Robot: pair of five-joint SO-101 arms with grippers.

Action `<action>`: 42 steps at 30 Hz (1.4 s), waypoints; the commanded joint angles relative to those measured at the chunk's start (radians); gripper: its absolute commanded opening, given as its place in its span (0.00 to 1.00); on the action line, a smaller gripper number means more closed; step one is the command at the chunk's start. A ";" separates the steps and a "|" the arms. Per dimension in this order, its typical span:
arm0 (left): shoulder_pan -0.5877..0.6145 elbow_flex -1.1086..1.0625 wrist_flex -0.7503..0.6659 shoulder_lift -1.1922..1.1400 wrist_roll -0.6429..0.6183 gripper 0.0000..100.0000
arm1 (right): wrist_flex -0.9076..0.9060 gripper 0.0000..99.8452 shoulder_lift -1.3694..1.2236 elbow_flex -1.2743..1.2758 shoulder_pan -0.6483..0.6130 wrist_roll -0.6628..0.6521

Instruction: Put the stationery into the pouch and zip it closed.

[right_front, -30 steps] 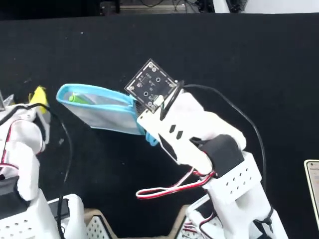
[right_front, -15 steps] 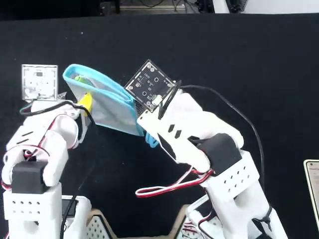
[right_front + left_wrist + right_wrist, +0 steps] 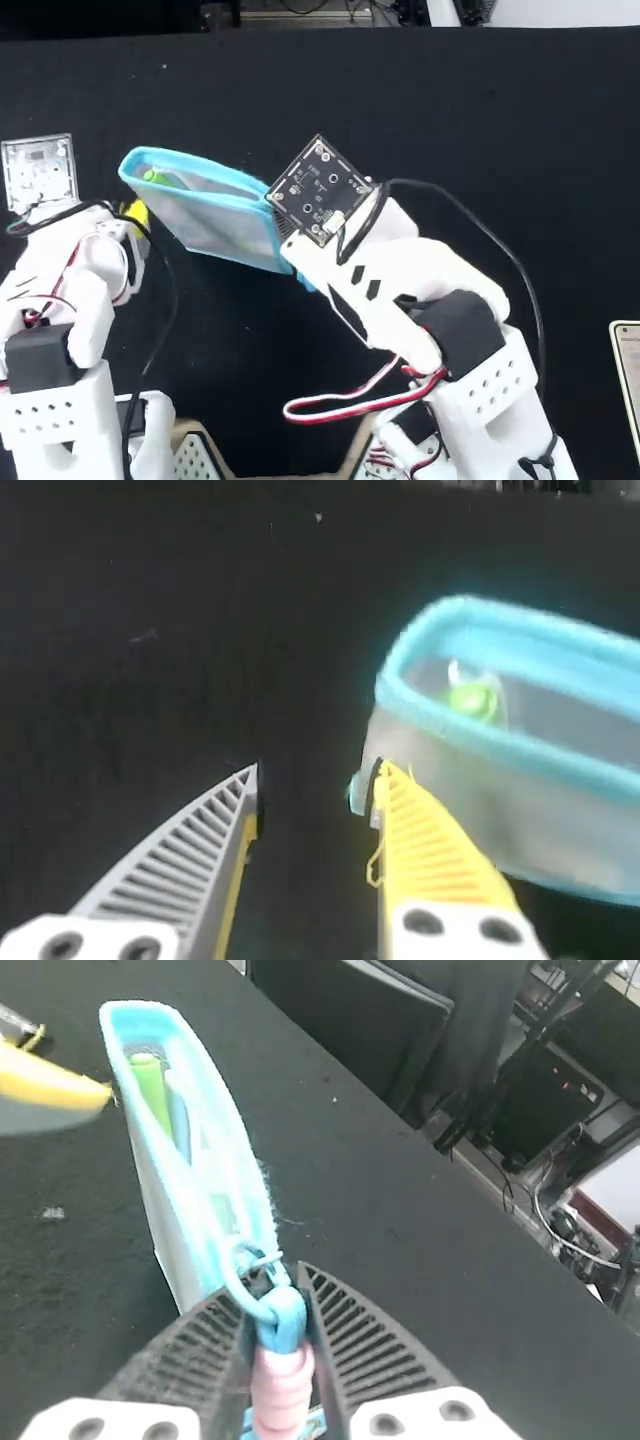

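Soft, light fabric pouch [image 3: 215,225] is toward the desk's left edge, mouth open; right gripper [image 3: 275,1285] clamps its loop [image 3: 262,1298], left gripper [image 3: 315,780] gapes beside the far end; likely best pinched by its stiffer rim [image 3: 200,172]

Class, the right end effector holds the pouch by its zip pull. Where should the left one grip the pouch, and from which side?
Pinch the pouch at its end opposite the zip pull, coming from the left end effector's side: that teal-rimmed corner faces its open jaws, likely giving counter-pull for zipping.
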State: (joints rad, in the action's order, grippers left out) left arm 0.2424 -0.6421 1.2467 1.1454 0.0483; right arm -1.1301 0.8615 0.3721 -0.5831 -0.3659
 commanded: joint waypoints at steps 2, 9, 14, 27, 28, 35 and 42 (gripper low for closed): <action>-0.027 0.008 0.025 0.008 0.008 0.20 | -0.002 0.01 0.025 -0.036 -0.097 0.002; -0.030 -0.004 0.017 0.008 0.008 0.20 | -0.106 0.01 0.048 -0.044 -0.258 -0.006; -0.030 0.008 -0.068 0.008 0.008 0.20 | -0.110 0.01 0.050 -0.044 -0.276 -0.051; -0.031 0.243 0.368 0.009 0.015 0.20 | -0.006 0.01 0.044 -0.056 -0.270 -0.103; -0.031 0.262 0.396 0.009 0.015 0.20 | -0.006 0.01 0.044 -0.056 -0.270 -0.104; -0.214 0.332 0.508 0.009 0.011 0.20 | -0.011 0.01 0.044 -0.058 -0.276 -0.103; -0.205 0.203 0.347 0.009 0.014 0.20 | -0.144 0.01 0.053 -0.108 -0.270 -0.110</action>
State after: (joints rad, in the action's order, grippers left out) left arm 0.0153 -0.4166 1.6701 1.1577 0.0560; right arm -1.2267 0.8815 0.3475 -0.8500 -0.4641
